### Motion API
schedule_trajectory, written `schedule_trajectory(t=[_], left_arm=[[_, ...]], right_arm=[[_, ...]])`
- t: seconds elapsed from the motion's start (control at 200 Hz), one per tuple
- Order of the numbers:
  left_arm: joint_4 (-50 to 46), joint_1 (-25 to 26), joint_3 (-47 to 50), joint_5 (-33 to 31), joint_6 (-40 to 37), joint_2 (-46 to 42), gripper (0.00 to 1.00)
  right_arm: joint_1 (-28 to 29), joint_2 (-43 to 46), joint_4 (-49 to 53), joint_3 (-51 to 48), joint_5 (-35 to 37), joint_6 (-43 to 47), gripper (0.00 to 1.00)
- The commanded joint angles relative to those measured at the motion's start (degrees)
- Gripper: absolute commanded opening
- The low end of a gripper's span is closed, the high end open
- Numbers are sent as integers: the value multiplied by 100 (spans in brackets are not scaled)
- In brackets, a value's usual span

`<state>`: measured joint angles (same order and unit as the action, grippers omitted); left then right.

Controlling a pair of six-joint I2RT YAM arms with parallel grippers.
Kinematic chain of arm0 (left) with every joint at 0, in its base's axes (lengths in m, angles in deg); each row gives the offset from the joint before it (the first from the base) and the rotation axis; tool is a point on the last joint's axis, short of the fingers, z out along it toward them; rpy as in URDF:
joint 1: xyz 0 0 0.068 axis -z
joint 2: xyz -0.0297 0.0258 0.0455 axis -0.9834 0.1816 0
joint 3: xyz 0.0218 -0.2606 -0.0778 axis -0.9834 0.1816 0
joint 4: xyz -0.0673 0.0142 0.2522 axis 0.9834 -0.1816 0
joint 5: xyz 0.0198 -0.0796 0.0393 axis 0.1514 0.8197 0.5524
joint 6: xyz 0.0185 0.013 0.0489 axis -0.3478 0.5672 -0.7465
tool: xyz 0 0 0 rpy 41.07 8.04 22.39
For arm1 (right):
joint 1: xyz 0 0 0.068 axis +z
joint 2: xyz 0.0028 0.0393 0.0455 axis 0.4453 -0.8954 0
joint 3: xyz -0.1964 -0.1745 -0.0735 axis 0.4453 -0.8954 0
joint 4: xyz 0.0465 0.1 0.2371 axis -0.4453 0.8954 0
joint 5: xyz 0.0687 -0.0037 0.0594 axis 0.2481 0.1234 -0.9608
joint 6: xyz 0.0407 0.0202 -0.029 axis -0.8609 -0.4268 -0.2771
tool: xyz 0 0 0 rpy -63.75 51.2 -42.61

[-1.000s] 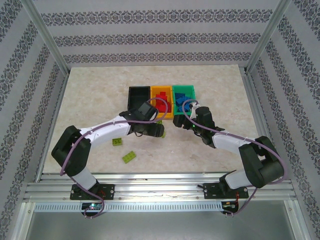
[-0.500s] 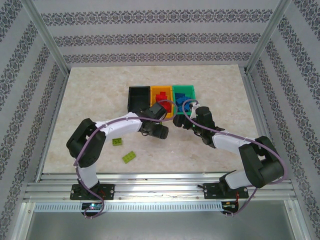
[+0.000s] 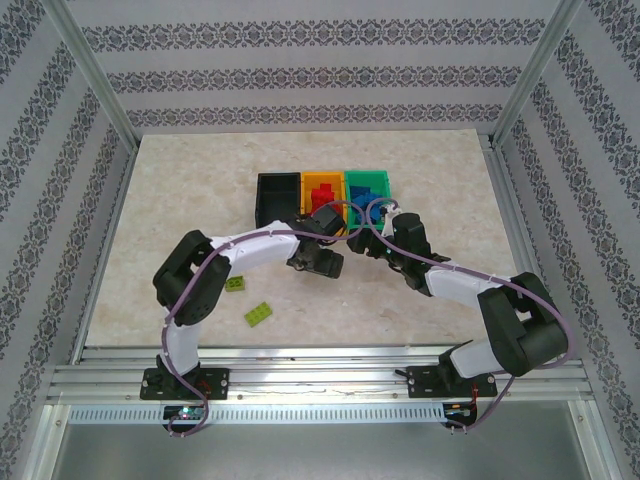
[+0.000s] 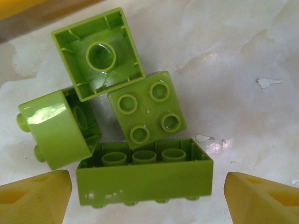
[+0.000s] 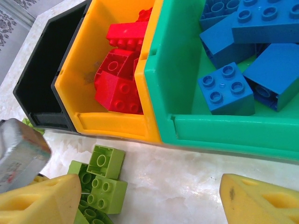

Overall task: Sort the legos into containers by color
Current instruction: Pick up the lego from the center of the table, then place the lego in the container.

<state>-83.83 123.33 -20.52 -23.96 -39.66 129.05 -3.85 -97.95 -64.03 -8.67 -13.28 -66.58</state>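
While the red bricks [image 5: 122, 70] lie in the orange-yellow bin [image 5: 79, 79] and the blue bricks [image 5: 226, 88] in the green bin [image 5: 177, 70], the lime ones are not yet sorted, and the black bin [image 3: 277, 190] looks bare inside. Four clustered lime bricks [image 4: 145, 112] lie on the table [image 3: 180, 200] just before the bins. The left gripper [image 4: 148, 196] is spread wide over them, and the right gripper [image 5: 152, 200] gapes wide, holding nothing. Three stray lime bricks [image 3: 258, 313] lie apart to the left.
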Motion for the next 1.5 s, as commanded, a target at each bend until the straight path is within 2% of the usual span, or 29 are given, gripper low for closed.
schedule_trajectory(t=[0.0,0.315,0.49,0.734,0.949,1.009,1.214,1.364,1.499], left_arm=[[-455,85,-250,-216,207,164,83],[-451,121,-212,-211,98,70,64],[-270,130,163,-321,120,-503,61],[-294,88,389,-974,-57,-1190,57],[-919,-343,-187,-1529,-501,-1388,58],[-757,-566,-168,-1388,-670,-1465,57],[-225,-1593,-284,-259,-823,-1418,58],[-159,-2020,-719,303,-939,-950,62],[-128,-2174,-1122,617,-943,-479,65]], right_arm=[[-70,55,-113,-49,-83,-68,78],[-130,123,-118,-83,-136,-83,78],[-140,60,-101,-58,-129,-72,78],[-158,8,-120,-33,-194,-117,78],[-156,-24,-165,-39,-236,-157,78],[-150,-28,-180,-35,-263,-149,78],[-156,-13,-132,-25,-225,-127,78],[-147,105,-124,-76,-192,-88,78],[-158,122,-76,-62,-173,-70,78]])
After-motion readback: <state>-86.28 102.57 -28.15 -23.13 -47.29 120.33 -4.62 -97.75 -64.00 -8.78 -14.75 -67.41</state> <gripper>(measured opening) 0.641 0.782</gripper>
